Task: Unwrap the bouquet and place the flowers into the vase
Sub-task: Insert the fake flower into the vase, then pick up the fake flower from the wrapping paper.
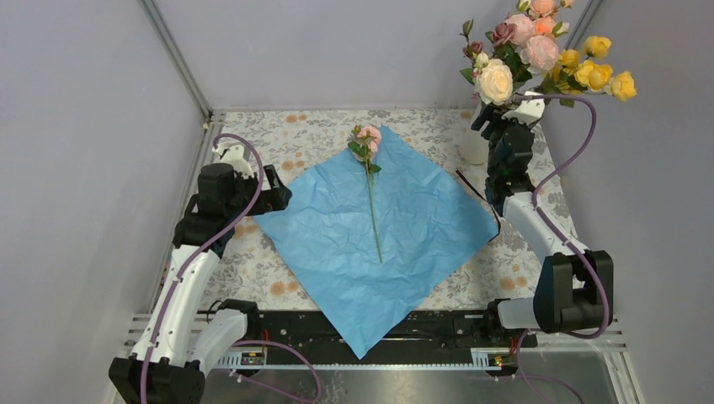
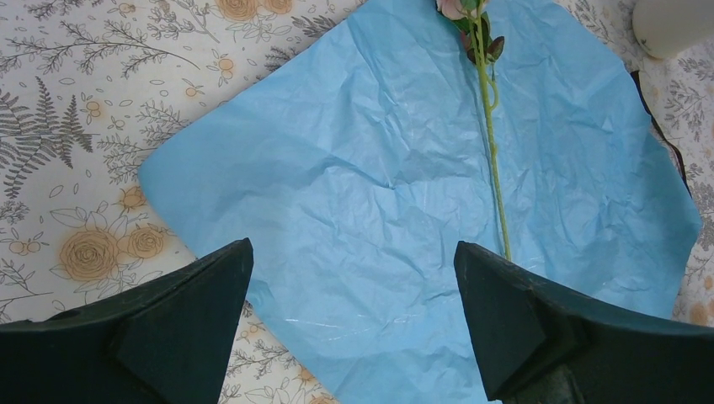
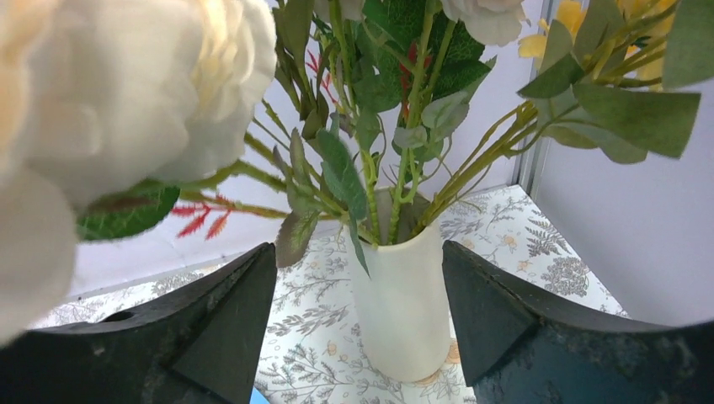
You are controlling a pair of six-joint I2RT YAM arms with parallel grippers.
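Single rose (image 1: 371, 198): lying on blue paper (image 1: 328, 244), mid tabletop (image 1: 295, 135); likely light, stem thin and bendy.
Hold point: mid stem, below leaves, gently.
Other flowers (image 1: 539, 55): in vase (image 3: 402, 311), far right.
Left end effector (image 2: 352, 248): spread wide, empty.
Right end effector (image 3: 358, 248): spread, empty, facing vase.
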